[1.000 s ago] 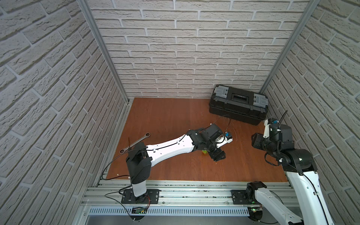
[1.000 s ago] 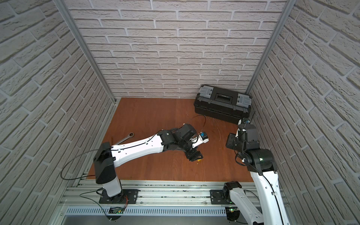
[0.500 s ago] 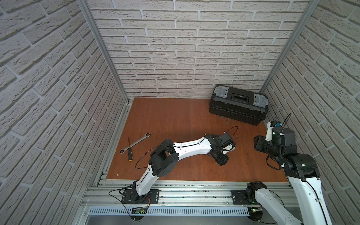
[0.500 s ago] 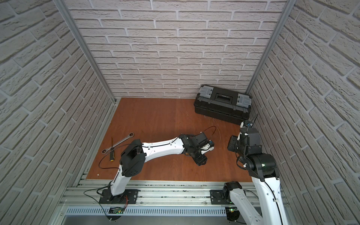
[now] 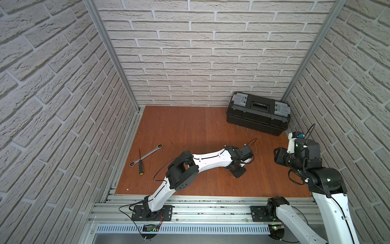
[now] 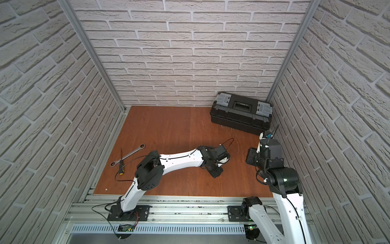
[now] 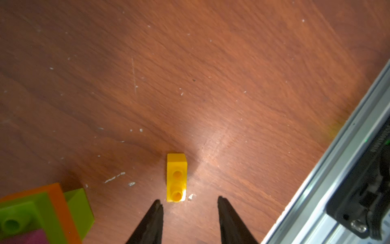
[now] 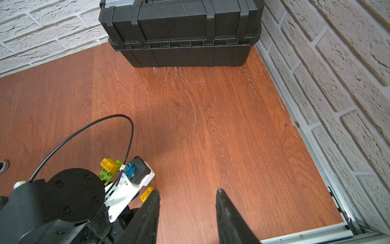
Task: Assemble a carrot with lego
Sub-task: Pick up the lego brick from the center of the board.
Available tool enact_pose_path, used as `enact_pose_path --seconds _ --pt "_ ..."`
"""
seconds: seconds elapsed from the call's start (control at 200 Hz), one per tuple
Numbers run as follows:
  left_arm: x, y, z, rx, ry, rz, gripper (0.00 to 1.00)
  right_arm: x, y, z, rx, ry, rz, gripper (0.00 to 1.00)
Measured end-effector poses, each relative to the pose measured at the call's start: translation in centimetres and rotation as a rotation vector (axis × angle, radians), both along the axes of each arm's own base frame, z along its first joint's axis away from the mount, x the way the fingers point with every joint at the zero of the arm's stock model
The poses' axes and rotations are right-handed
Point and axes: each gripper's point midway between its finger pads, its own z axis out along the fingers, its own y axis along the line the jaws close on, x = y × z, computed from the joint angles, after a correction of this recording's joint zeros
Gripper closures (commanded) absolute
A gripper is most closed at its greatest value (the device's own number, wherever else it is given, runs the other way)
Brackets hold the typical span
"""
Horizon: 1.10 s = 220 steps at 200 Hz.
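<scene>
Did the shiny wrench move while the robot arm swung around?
No. In a top view the wrench lies where it did, its ring end still pointing toward the toolbox. The left arm just swung off it, uncovering the screwdriver.

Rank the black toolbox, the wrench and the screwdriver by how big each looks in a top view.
1. black toolbox, by far the largest.
2. wrench, somewhat longer.
3. screwdriver, shortest.
The last two lie crossed, equally near the camera, so that comparison is fair.
</scene>
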Motion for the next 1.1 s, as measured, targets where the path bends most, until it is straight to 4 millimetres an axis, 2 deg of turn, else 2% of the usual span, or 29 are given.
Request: enact_pose_path --seconds 0.395,0.56,0.77,1.1 --pt "0.3 -0.4 0.0 -0.008 -0.008 0.02 0.54 0.0 0.1 -0.5 -0.002 0.013 0.01 0.55" --pt "0.4 -0.7 -0.8 0.001 -0.002 0.018 0.55 0.0 0.1 -0.5 -0.003 0.015 0.011 0.55" --pt "0.3 -0.4 -2.0 0.032 0.009 0.019 0.58 0.0 0.1 -0.5 -0.004 0.017 0.013 0.55" --pt "0.7 -0.6 -2.0 0.036 -0.001 0.028 0.66 0.2 0.2 -0.7 -0.006 0.029 0.021 0.55"
